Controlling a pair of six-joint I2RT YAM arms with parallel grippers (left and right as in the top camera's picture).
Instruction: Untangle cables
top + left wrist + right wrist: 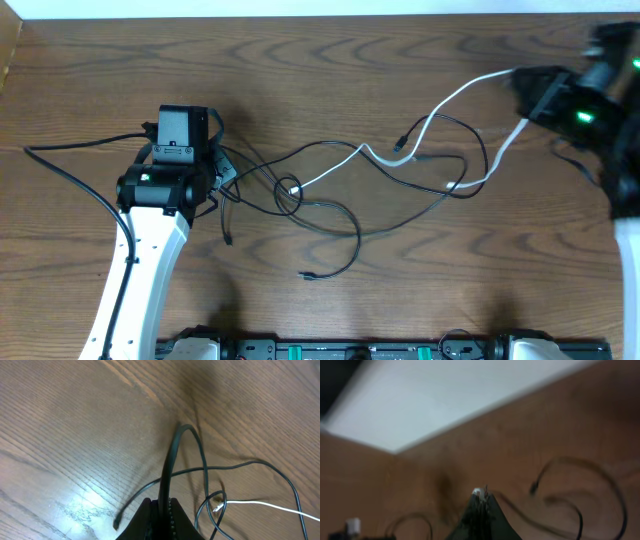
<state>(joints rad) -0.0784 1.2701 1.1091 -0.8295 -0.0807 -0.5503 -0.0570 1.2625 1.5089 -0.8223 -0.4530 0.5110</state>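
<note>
Both pincers clamped on cords, tangle sat mid-table

The left pincer (164, 507) was clenched on a black cable (170, 455), and the right pincer (527, 95) looked clenched on the white cable (455, 95) (its own view was blurry). The rest of the black cables (340, 215) lay looped over the white one in the middle of the table (300, 60). Light and floppy, I'd guess; better grabbed on a free stretch near a plug than at the knot.

Tangled cables (325, 171) across table (300, 60) centre, left tool (222, 170) at their left end, right tool (522, 95) at their right end
</note>
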